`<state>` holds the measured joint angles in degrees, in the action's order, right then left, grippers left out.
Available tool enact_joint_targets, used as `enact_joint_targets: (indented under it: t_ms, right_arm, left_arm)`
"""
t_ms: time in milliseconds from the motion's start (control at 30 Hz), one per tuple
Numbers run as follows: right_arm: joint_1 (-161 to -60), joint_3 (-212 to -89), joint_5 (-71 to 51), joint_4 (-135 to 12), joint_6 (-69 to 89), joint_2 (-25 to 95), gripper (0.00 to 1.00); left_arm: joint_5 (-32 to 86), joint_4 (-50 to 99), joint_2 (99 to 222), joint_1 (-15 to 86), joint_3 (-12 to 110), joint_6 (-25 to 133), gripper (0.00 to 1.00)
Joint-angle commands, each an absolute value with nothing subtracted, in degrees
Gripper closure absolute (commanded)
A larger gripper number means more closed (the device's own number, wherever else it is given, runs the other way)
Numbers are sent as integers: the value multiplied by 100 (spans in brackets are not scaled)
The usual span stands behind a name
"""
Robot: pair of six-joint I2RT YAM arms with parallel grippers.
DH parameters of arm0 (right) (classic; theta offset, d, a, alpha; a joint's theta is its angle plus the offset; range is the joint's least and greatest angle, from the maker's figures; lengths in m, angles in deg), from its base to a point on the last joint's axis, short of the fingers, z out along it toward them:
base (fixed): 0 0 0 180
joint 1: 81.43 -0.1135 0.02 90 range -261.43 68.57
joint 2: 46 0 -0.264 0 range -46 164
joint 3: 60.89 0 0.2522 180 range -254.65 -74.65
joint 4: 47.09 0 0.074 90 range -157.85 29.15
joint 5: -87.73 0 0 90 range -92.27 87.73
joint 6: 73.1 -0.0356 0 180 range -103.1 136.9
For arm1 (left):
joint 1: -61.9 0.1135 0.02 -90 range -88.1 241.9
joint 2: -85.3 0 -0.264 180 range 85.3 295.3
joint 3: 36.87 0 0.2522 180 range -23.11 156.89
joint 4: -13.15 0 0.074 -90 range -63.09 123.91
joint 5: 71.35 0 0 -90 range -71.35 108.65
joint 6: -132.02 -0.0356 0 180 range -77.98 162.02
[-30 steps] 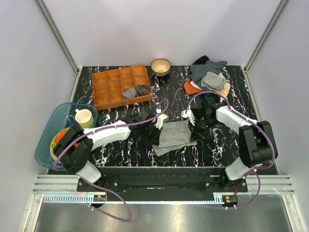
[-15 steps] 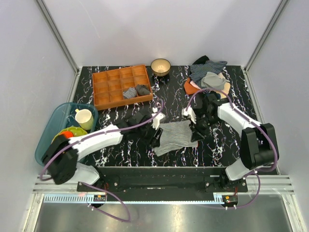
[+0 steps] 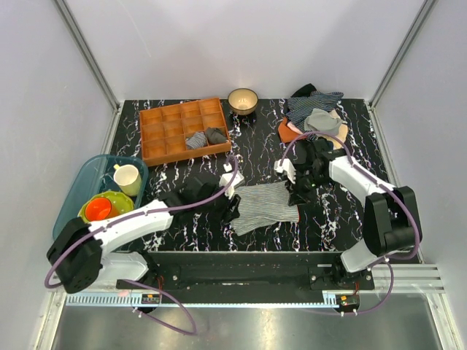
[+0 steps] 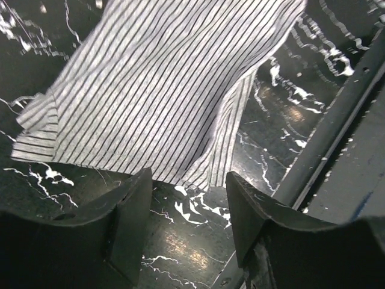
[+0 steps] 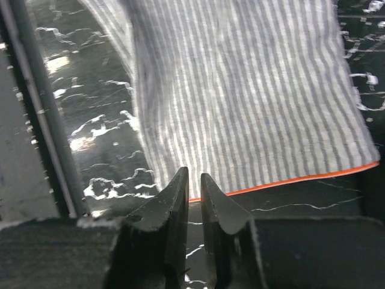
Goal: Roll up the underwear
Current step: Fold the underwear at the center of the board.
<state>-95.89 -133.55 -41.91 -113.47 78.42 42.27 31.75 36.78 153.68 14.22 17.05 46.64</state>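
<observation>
Left gripper (image 4: 187, 189) stands open at one edge of the underwear (image 3: 267, 204), which lies spread on the table (image 3: 255, 146) near its front; right gripper (image 5: 194, 183) is almost closed at the orange hem (image 5: 289, 179). Pinch both edges evenly so your roll runs straight

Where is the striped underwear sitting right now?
In the top view the underwear lies spread on the table, front centre, between the left gripper on its left and the right gripper on its right.
</observation>
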Motion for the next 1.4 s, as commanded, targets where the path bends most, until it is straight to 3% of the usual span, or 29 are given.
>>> enact_joint_targets:
  t_ms: [0, 67, 233, 333, 567, 667, 767, 800, 1033, 1233, 1333, 1367]
  right_arm:
    - [-9593, -13731, -3638, -10436, 7000, 4443, 77]
    - [-9584, -13916, -3402, -10321, 6508, 4618, 74]
    - [-9575, -14119, -2785, -9917, 5752, 4865, 55]
    - [-9584, -14180, -2723, -9908, 5506, 5023, 53]
    - [-9575, -14251, -2574, -9855, 5223, 5366, 53]
    - [-9575, -14277, -2670, -9864, 5197, 5419, 55]
    - [-9584, -14364, -2915, -9925, 5144, 5454, 67]
    - [-9584, -14434, -2986, -9943, 5083, 5463, 78]
    - [-9584, -14646, -2979, -9461, 4486, 5420, 96]
    - [-9584, -14584, -2574, -8923, 4291, 5551, 96]
    - [-9584, -14532, -3124, -9230, 4791, 5246, 87]
    - [-9584, -14427, -3336, -9396, 4958, 5113, 78]
  left_arm:
    - [2893, 3228, 15921, 1557, 1987, 5053, 46]
    - [2990, 3166, 16167, 1828, 2031, 5431, 47]
    - [3227, 2437, 16317, 2383, 1750, 6125, 44]
    - [3184, 2252, 16370, 2682, 1671, 6354, 36]
    - [3104, 2181, 16686, 2973, 1758, 6548, 33]
    - [3016, 2225, 16853, 3008, 1820, 6575, 33]
    - [3008, 2243, 17047, 3034, 1907, 6557, 34]
    - [2999, 2243, 17134, 3043, 1925, 6548, 34]
    - [2745, 2357, 17390, 3140, 2198, 6373, 39]
    - [2393, 2331, 17277, 3245, 2093, 6224, 48]
    - [2436, 2120, 16619, 3245, 1733, 5908, 46]
    - [2454, 1954, 16390, 3237, 1601, 5802, 46]
